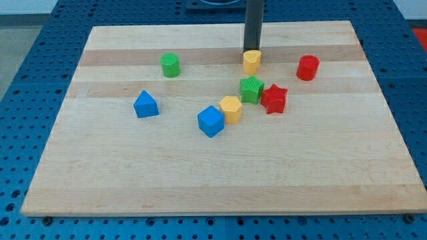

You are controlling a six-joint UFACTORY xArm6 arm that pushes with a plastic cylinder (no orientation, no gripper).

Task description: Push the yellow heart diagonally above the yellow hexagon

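Note:
The yellow heart (251,62) lies near the top middle of the wooden board (133,180). My tip (252,51) stands right at the heart's upper edge, touching it or nearly so. The yellow hexagon (231,108) lies lower and slightly to the left, touching the blue cube (211,121) on its lower left. The heart is above and to the right of the hexagon, with the green star-like block (251,89) between them.
A red star (273,99) sits against the green block's right side. A red cylinder (307,67) is at the upper right. A green cylinder (171,65) is at the upper left. A blue triangular block (145,105) is at the left.

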